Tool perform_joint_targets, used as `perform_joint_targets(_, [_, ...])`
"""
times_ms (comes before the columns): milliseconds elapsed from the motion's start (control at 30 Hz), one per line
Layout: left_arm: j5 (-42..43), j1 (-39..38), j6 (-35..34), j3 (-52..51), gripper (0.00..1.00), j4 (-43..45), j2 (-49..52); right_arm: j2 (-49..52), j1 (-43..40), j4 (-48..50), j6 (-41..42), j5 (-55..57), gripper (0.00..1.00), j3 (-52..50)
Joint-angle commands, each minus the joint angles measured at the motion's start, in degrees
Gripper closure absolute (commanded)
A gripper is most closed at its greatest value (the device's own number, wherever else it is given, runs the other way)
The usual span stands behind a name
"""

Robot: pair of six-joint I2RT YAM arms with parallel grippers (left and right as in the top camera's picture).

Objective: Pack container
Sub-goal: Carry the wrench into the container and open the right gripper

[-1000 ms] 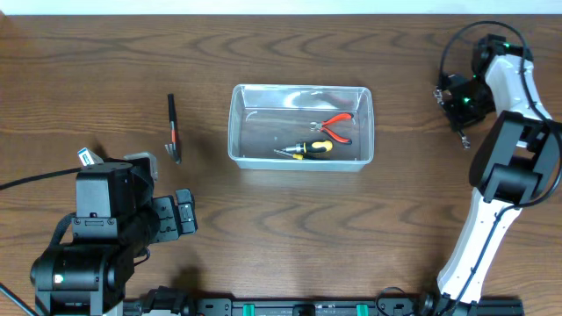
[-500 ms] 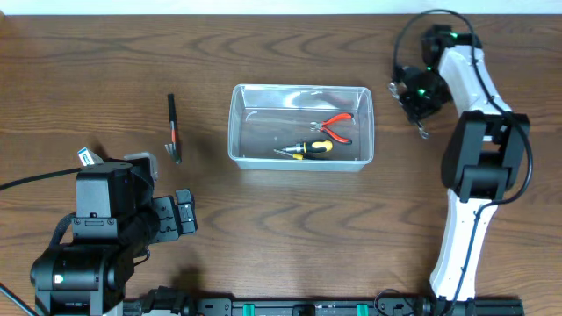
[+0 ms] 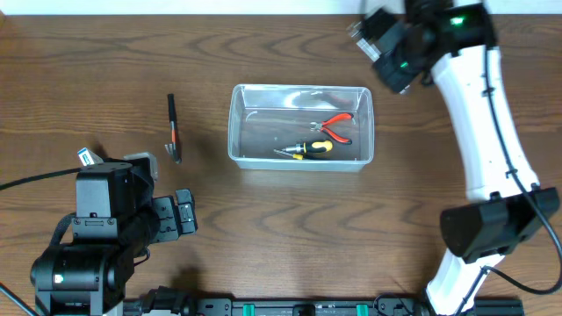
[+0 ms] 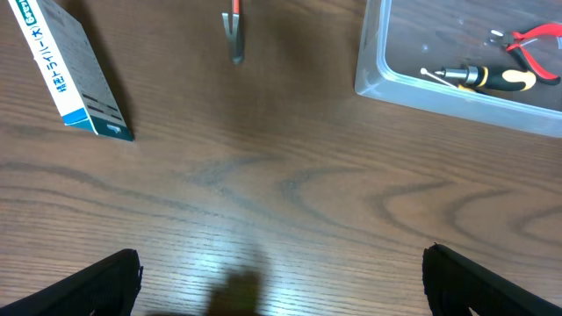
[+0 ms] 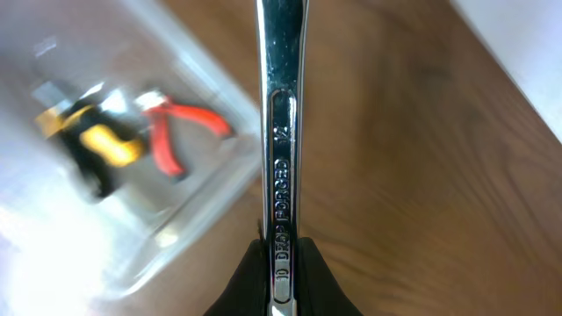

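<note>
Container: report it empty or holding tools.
Not empty. The container holds red-handled pliers and a yellow-and-black screwdriver; the right gripper holds a wrench, not yet inside.

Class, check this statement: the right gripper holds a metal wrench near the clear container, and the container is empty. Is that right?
Not quite. The container is not empty: the overhead view shows red pliers and a yellow-and-black screwdriver lying in it. The rest stands: the right gripper holds a metal wrench near the container.
</note>
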Motion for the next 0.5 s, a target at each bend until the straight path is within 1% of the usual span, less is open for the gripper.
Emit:
perform_joint_targets(0, [-0.26, 0.24, 0.98, 0.37, 0.02, -0.15, -0.04, 2.6, 4.76, -1.97, -9.46, -1.7, 0.99, -0.55])
perform_joint_targets(67, [-0.26, 0.24, 0.98, 0.37, 0.02, -0.13, -0.04, 3.52, 7.26, -2.97, -15.74, -5.25, 0.99, -0.9])
perform_joint_targets(133, [-0.26, 0.24, 0.98, 0.37, 0.02, -0.13, -0.04, 4.44, 9.05, -2.75, -19.89, -7.15, 0.99, -1.66])
perform_joint_targets(200, [-0.26, 0.24, 0.96, 0.37, 0.02, -0.13, -0.04, 5.68, 10.51, -2.49, -22.27, -7.52, 0.99, -2.56])
perform_joint_targets(467, [-0.26, 0.24, 0.96, 0.37, 0.02, -0.13, -0.04, 15.65, 12.98, -2.21, -24.39, -7.52, 0.99, -3.13])
